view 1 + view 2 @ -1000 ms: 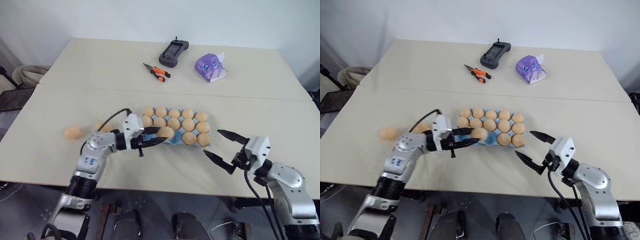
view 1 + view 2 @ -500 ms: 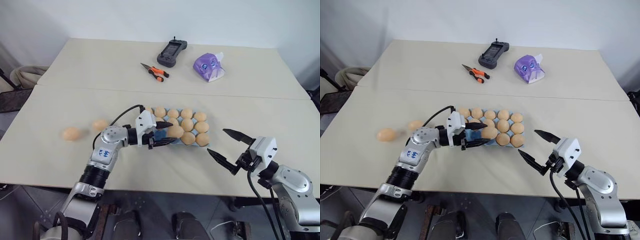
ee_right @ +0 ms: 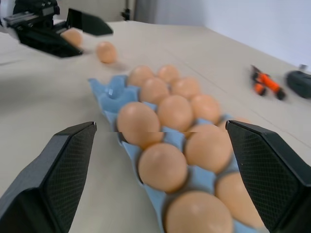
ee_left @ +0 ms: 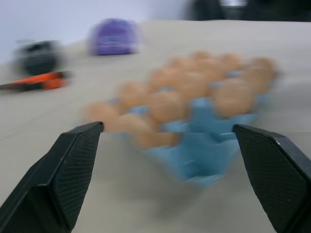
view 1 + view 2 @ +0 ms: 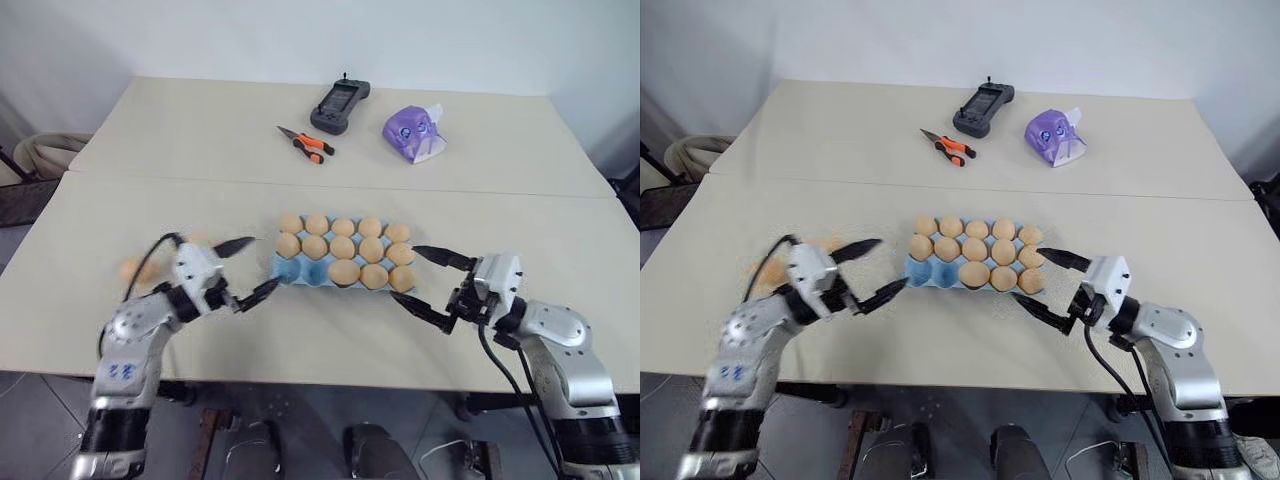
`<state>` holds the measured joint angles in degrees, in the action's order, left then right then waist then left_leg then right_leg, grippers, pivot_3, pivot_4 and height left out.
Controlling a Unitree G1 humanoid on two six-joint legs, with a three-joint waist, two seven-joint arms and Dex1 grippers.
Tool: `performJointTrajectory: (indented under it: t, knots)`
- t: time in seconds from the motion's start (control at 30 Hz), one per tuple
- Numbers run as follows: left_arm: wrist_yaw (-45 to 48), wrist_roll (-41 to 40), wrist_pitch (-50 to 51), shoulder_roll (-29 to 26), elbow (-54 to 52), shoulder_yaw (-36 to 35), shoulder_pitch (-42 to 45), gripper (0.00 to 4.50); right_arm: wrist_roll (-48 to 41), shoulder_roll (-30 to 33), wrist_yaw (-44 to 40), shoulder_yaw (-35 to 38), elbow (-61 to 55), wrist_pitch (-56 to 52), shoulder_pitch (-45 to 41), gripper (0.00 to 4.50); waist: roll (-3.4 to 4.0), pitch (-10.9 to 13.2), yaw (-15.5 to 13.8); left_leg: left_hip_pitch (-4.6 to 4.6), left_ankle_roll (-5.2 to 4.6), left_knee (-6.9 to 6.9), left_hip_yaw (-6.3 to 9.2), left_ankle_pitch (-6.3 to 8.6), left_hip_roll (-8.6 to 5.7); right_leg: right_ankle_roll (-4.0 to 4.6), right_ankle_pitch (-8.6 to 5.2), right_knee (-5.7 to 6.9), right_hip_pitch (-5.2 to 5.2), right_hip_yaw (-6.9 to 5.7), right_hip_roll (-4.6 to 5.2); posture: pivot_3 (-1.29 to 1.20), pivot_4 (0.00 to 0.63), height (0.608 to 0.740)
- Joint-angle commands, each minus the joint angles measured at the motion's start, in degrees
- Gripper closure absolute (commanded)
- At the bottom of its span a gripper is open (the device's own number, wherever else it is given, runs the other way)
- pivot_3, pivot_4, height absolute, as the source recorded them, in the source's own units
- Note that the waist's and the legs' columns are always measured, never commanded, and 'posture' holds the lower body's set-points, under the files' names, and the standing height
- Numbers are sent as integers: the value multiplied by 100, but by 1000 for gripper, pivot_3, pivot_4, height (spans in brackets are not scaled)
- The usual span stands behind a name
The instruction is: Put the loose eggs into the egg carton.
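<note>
**Left eye view: carton two short, both sets of fingers open and empty**

- Egg carton (image 5: 300, 270): light-blue moulded tray, three rows of five cups, flat on the near counter (image 5: 520, 215). The long axis runs roughly 9 to 3 o'clock, with the right end a touch nearer the robot.
- 13 cups hold pale orange-tan eggs. The far and middle rows are full. The near row has three eggs at its right end, and its two left cups show bare blue.
- Loose eggs (image 3: 106, 51): two on the counter at the carton's 9 o'clock, well apart from it. They're blurred in the head views, so I can't tell which way they point.
- Left gripper (image 5: 250, 268): fingers spread wide, gripping nothing. It sits at the carton's 9 o'clock, between the loose eggs and the carton's left end, pointing toward 3 o'clock at the carton.
- Right gripper (image 5: 406, 274): fingers spread wide, nothing held. It's at the carton's 3 o'clock end, pointing toward 9 o'clock along the rows. It's above the carton's height, not touching it.
- Far counter, carton's 12 o'clock: orange-handled pliers (image 5: 305, 144), black handheld controller (image 5: 335, 105), purple packet (image 5: 413, 133).
</note>
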<state>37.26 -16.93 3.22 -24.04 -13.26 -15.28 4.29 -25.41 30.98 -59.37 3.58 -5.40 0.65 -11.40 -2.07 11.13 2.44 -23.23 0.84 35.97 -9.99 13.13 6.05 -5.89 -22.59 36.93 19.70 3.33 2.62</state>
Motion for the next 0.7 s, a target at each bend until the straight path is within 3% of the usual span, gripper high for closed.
performJointTrajectory:
  t: [0.03,0.2,0.3,0.53,0.7]
  knots:
    - [-916,4,5,293,-744,-770,-732,13,-94,-4,-347,-38,171,246,-131,0,0,0,7,2,-2,1,0,4,-1,0,0,-3,-5,0,2,0,150,740]
    - [-1663,-166,254,854,-1125,-1457,-2033,13,-71,-14,-739,28,653,753,-213,0,-2,0,64,3,-6,3,-1,12,-4,0,0,-16,-13,0,3,0,150,740]
    - [-1805,-235,356,904,-1209,-1483,-2187,13,-151,-20,-1029,-40,797,889,-189,0,-2,0,52,2,12,3,12,35,-6,2,0,-23,-20,2,7,0,150,740]
    - [-2037,-221,868,628,-1114,-1155,-1400,13,-142,-145,-1366,-170,829,1105,-132,0,-1,-1,81,5,11,-1,18,34,-4,23,13,-29,-29,-12,11,0,150,740]
    - [-2174,3,1244,320,-495,-732,-402,13,-155,-154,-1308,-172,733,1047,-64,0,-1,-1,69,4,36,-4,9,22,-10,22,13,-36,-21,-14,-3,0,150,740]
